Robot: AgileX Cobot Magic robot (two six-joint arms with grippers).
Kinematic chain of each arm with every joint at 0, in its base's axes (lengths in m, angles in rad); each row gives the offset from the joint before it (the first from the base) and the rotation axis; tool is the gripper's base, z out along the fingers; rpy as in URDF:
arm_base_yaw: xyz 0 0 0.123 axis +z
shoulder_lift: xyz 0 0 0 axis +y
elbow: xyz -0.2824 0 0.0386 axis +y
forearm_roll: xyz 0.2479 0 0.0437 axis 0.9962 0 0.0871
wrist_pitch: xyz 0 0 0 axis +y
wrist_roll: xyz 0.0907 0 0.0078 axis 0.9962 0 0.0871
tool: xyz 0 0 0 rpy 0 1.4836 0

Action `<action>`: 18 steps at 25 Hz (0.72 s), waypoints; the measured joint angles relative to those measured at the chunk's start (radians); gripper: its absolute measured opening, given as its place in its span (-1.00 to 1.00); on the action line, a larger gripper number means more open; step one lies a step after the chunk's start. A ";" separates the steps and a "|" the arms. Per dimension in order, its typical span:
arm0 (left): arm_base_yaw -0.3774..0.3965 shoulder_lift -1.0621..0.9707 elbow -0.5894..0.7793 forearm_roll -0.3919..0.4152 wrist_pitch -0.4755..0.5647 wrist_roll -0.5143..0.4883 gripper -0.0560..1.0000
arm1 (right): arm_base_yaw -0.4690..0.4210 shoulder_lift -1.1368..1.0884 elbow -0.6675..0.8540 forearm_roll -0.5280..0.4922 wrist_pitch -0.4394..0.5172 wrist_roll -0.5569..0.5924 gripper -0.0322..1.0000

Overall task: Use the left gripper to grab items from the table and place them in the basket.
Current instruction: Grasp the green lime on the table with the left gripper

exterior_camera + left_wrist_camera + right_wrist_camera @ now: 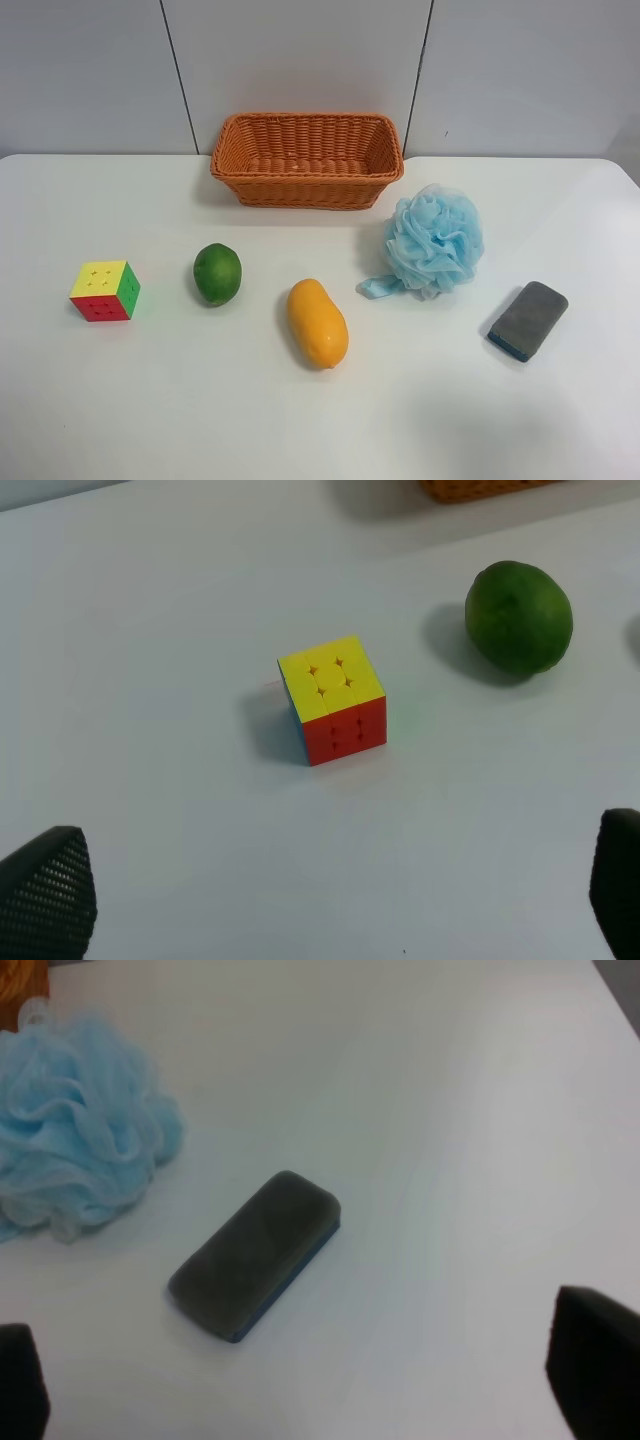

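Note:
The orange wicker basket (306, 160) stands empty at the back middle of the white table (150, 400). On the table lie a puzzle cube (104, 291), a green fruit (217, 273), an orange-yellow mango (317, 323), a light-blue bath pouf (434, 242) and a dark grey sponge (527, 319). No arm shows in the exterior high view. My left gripper (330, 905) is open and empty, hovering short of the cube (332, 699), with the fruit (518, 617) beyond. My right gripper (300, 1375) is open and empty, near the sponge (255, 1253) and pouf (75, 1160).
A grey panelled wall (300, 60) rises right behind the basket. A sliver of the basket (480, 488) shows at the edge of the left wrist view. The table's rounded far right corner sits at the edge of the exterior high view.

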 joint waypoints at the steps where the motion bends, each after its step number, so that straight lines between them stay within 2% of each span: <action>1: 0.000 0.000 0.000 0.000 0.000 0.000 0.99 | 0.000 0.000 0.000 0.000 0.000 0.000 0.98; 18: 0.000 0.000 0.000 0.000 -0.014 0.000 0.99 | 0.000 0.000 0.000 0.000 0.000 0.000 0.98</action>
